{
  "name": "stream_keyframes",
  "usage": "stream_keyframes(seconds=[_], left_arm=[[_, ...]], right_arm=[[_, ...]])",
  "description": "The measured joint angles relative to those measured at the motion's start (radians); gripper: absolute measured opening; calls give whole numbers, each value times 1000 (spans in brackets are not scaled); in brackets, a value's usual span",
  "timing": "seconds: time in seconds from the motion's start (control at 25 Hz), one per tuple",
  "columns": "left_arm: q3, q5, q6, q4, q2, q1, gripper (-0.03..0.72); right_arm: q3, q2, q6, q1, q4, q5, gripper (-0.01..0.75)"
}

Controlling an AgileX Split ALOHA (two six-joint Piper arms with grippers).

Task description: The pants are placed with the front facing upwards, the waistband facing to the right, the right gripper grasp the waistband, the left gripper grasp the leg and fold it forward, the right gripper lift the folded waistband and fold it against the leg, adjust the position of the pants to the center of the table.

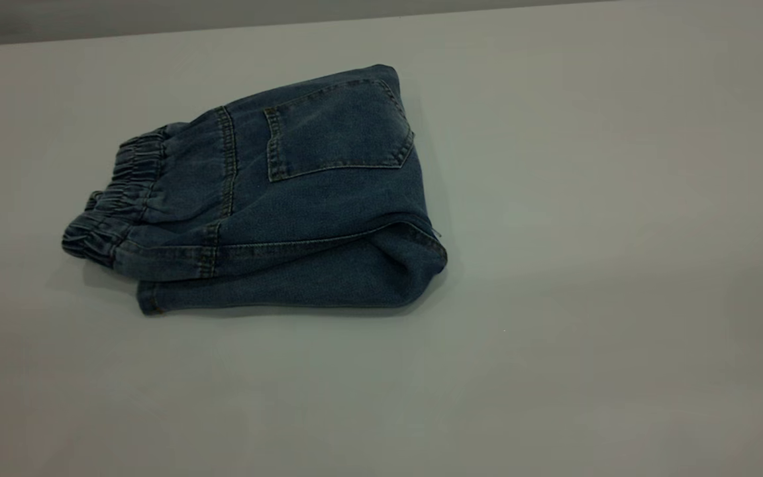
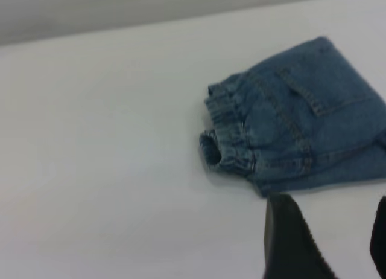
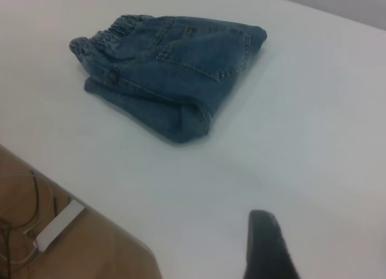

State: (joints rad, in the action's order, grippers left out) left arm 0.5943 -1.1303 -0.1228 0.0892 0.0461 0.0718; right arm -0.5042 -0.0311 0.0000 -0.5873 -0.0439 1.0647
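The blue denim pants (image 1: 302, 199) lie folded into a compact bundle on the white table (image 1: 587, 265), left of the middle, with a patch back pocket (image 1: 338, 129) facing up. The gathered waistband (image 1: 113, 199) points to the left. Neither gripper shows in the exterior view. My left gripper (image 2: 330, 200) hovers open and empty high above the table, back from the bundle. My right gripper (image 3: 329, 230) is well back from the pants (image 3: 181, 67), showing one black finger (image 3: 268, 246) with bare table beside it, touching nothing.
The table's far edge (image 1: 222, 26) runs along the back. In the right wrist view the table's edge (image 3: 90, 197) drops to a brown floor with a white power strip (image 3: 57, 224) and cables. Bare tabletop stretches right of the pants.
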Motion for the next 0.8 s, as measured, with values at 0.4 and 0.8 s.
stream_keyframes(seconds=[0.4,0.8], left_arm=[[-89,51,0,-4,0,0,314],[-89,49,1,-4,0,0,314]], right_arm=[[0,0,0,47,-18,0,355],[-1,32,0,443,-15,0,355]])
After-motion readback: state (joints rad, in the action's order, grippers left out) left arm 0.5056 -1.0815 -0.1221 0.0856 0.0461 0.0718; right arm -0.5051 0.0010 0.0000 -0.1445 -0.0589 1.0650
